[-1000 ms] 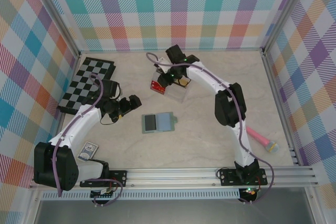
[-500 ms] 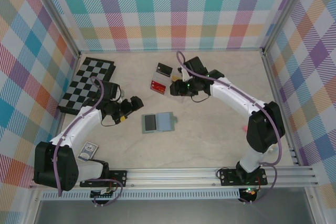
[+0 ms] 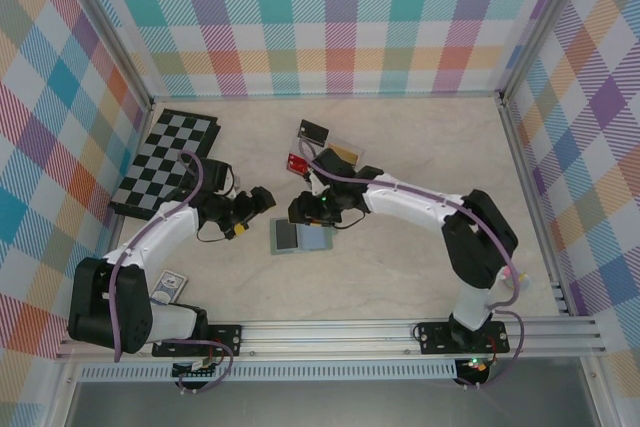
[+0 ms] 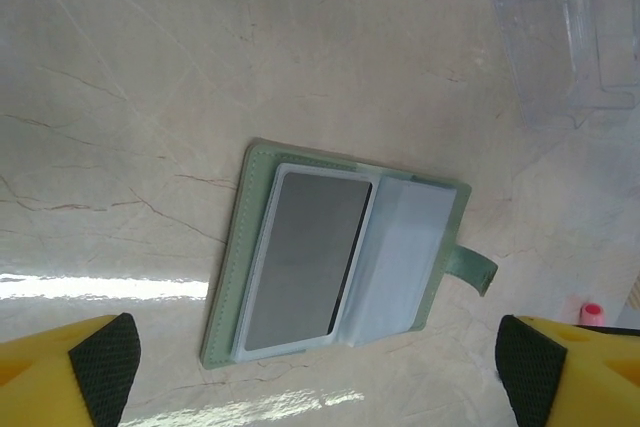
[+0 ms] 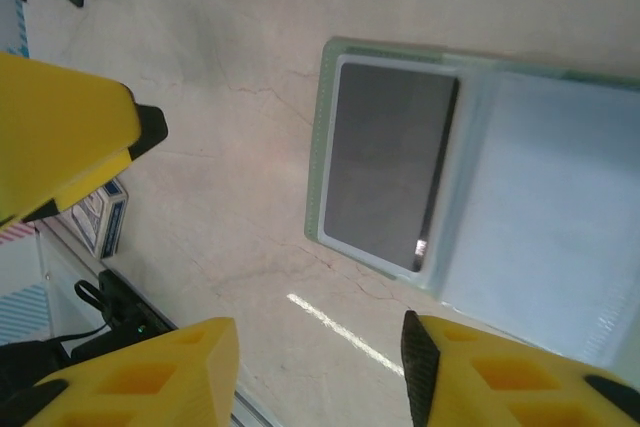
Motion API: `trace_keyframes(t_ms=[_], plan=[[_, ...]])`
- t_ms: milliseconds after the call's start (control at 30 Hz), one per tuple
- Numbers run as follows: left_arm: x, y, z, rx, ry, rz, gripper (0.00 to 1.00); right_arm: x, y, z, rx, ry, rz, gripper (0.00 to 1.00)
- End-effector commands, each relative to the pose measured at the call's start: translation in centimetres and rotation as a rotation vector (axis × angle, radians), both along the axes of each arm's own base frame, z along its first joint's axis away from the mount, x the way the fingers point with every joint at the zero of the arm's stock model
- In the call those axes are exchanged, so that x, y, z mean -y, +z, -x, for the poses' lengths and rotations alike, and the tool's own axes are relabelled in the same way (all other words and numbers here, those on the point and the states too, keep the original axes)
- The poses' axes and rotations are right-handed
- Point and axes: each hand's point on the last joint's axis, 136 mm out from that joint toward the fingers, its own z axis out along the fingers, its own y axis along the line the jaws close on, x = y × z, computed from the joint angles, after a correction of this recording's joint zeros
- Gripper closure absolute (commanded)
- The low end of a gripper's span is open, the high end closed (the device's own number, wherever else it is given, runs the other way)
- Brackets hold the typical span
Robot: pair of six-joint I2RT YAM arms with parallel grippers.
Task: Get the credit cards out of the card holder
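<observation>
1. A beige, marble-patterned table (image 3: 400,267) carries everything.
2. A black-and-white chequered board (image 3: 165,157) lies flat at 10 o'clock from the card holder, well apart from it.
3. A clear plastic tray (image 3: 345,179) sits at 12 o'clock from the holder, near it but not touching.
4. The card holder (image 3: 312,239), a flat grey-green folding wallet with pale blue lining, lies open near the table's middle. A dark grey, card-shaped rectangle (image 4: 305,257) fills the framed pocket of its left half. In the left wrist view a green strap tab (image 4: 470,269) sticks out of its other half.
5. The right gripper (image 3: 298,213) hangs over the holder's 12 o'clock edge, its yellow fingers (image 5: 150,377) about half open with nothing between them. It does not touch the holder.
6. The left gripper (image 3: 256,212) sits at 9 o'clock, just beside the holder. Its jaws are wide apart and empty, and they face the wallet.
7. A red plastic card (image 3: 299,163) and a yellow-brown plastic card (image 3: 343,158) lie in the tray.
8. A small blue-and-white box (image 3: 167,287) lies at 8 o'clock, beside the left arm.
</observation>
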Motion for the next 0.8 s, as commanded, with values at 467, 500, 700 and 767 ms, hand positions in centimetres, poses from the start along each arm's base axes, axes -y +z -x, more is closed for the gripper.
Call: trace_keyframes(t_ms=[467, 500, 700, 767], plan=[[-0.8, 0.4, -0.5, 0.003, 0.049, -0.018, 0.23, -2.1, -5.4, -1.7, -0.1, -0.023, 0.068, 0.76], [-0.8, 0.4, -0.5, 0.003, 0.048, -0.015, 0.24, -2.0, -5.7, -1.7, -0.101, -0.026, 0.078, 0.76], [-0.4, -0.2, -0.2, -0.019, 0.033, 0.003, 0.33, -1.6, -6.9, -1.4, -0.133, -0.025, 0.107, 0.78], [-0.2, -0.5, -0.1, -0.028, 0.027, 0.007, 0.37, -1.3, -7.4, -1.3, -0.14, -0.028, 0.122, 0.78]])
